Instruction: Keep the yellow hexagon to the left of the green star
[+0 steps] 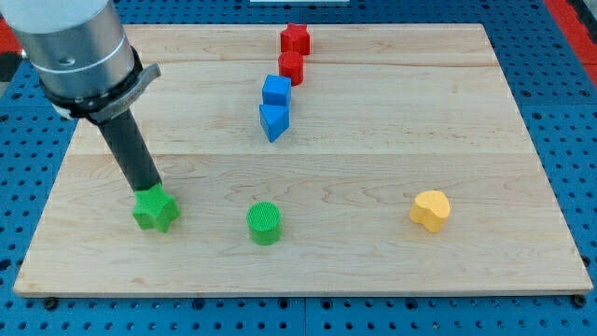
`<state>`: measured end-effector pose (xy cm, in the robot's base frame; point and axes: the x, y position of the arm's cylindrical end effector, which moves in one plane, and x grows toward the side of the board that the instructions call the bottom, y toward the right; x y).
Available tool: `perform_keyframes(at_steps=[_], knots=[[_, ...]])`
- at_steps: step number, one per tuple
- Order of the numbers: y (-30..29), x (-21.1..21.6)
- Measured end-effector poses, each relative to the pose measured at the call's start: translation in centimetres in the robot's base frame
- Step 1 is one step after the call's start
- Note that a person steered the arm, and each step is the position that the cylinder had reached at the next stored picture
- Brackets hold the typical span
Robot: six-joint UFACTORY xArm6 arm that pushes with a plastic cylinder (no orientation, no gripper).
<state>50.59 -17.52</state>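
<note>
- The bench [373,140] is pale wood with a smooth, matt finish; faint grain lines and plank seams run from left to right.
- My tip [149,189] ends a dark, matt rod [131,154]; the housing above it [70,42] looks like grey metal with a dull sheen.
- The green star [156,210], the ribbed green cylinder [264,223] and the yellow block [430,210] look like matt plastic.
- The red blocks [294,52] and blue blocks [274,105] look the same, smooth and slightly glossy.
- The blue surface around the bench [560,112] is perforated with rows of holes.
</note>
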Motion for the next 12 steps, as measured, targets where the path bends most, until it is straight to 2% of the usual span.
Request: perform_keyframes(at_steps=[1, 2, 6, 8, 12], knots=[[0.3, 1.8], [-0.4, 1.2], [1.9, -13.1], [-5.8, -14.0], [-6.0, -9.6]])
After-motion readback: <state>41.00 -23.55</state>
